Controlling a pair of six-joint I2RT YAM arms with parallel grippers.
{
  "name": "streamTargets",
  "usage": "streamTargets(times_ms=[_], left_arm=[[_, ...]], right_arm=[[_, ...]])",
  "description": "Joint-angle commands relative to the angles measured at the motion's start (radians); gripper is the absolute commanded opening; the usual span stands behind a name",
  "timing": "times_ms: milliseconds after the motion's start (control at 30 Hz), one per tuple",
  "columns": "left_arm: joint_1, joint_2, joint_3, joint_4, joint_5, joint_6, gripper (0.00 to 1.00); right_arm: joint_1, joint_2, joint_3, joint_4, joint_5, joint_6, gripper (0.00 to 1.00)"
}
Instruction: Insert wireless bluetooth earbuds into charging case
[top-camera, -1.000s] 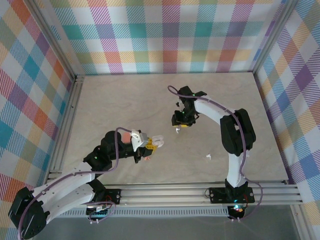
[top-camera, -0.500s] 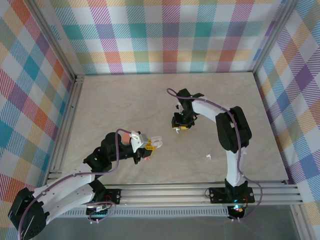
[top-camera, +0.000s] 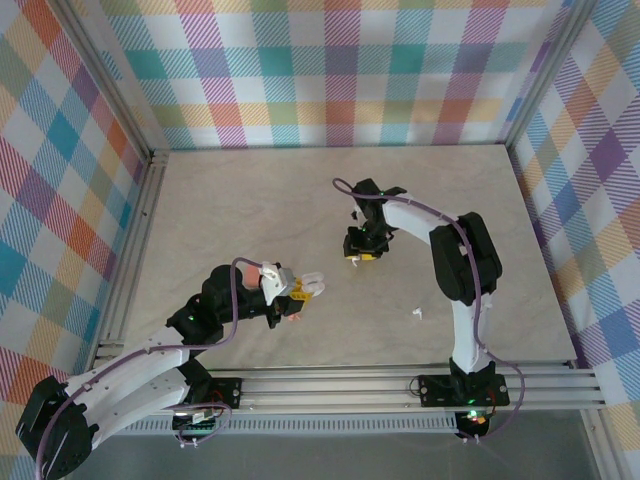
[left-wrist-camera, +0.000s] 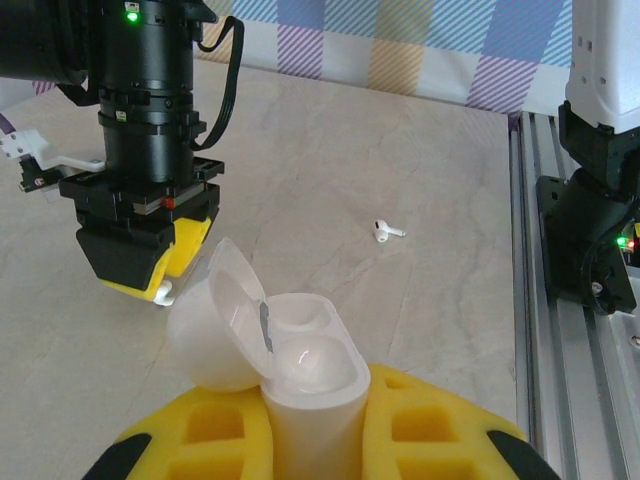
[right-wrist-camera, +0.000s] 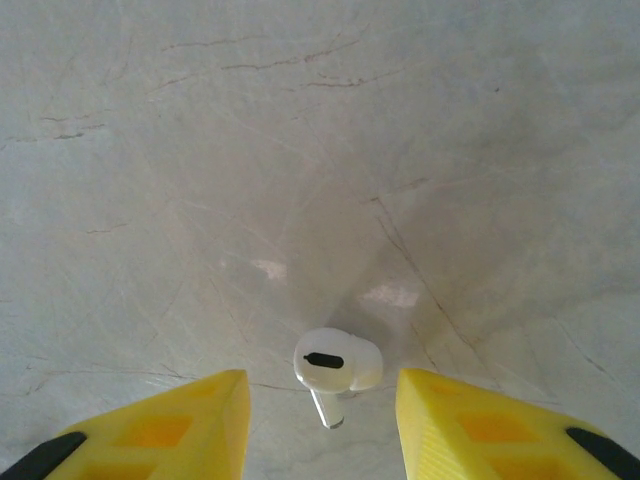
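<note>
The white charging case (left-wrist-camera: 318, 385) stands upright with its lid (left-wrist-camera: 212, 322) flipped open, and my left gripper (left-wrist-camera: 315, 415) is shut on its body. Both wells of the case are empty. In the top view the case (top-camera: 313, 285) hangs well above the table in the left gripper (top-camera: 300, 290). A white earbud (right-wrist-camera: 337, 364) lies on the table, stem towards me, between the yellow fingers (right-wrist-camera: 180, 425) of my right gripper (right-wrist-camera: 325, 420). That gripper is open, with a gap on each side of the earbud. It points straight down (top-camera: 360, 250).
A second white earbud (left-wrist-camera: 385, 232) lies loose on the marble table (top-camera: 415, 314), to the right of both grippers. A small pinkish item (top-camera: 293, 316) lies under the left gripper. Metal rails (top-camera: 350, 385) run along the near edge, and plaid walls (top-camera: 330, 70) close the other sides.
The right arm's elbow has swung slightly left, with its gripper staying low over the earbud. The left gripper with the case has hardly moved.
</note>
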Motion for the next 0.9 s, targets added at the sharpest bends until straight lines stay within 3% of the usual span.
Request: streamTargets(times_ms=[0, 600, 867], left_arm=[[0.007, -0.020, -0.007, 0.008, 0.010, 0.002, 0.00], [0.007, -0.042, -0.017, -0.008, 0.013, -0.005, 0.00], [0.007, -0.045, -0.016, -0.011, 0.019, -0.007, 0.00]], right_arm=[[0.011, 0.030, 0.035, -0.033, 0.003, 0.002, 0.42], [0.017, 0.068, 0.074, -0.063, 0.020, 0.009, 0.30], [0.017, 0.079, 0.102, -0.079, 0.023, 0.007, 0.33]])
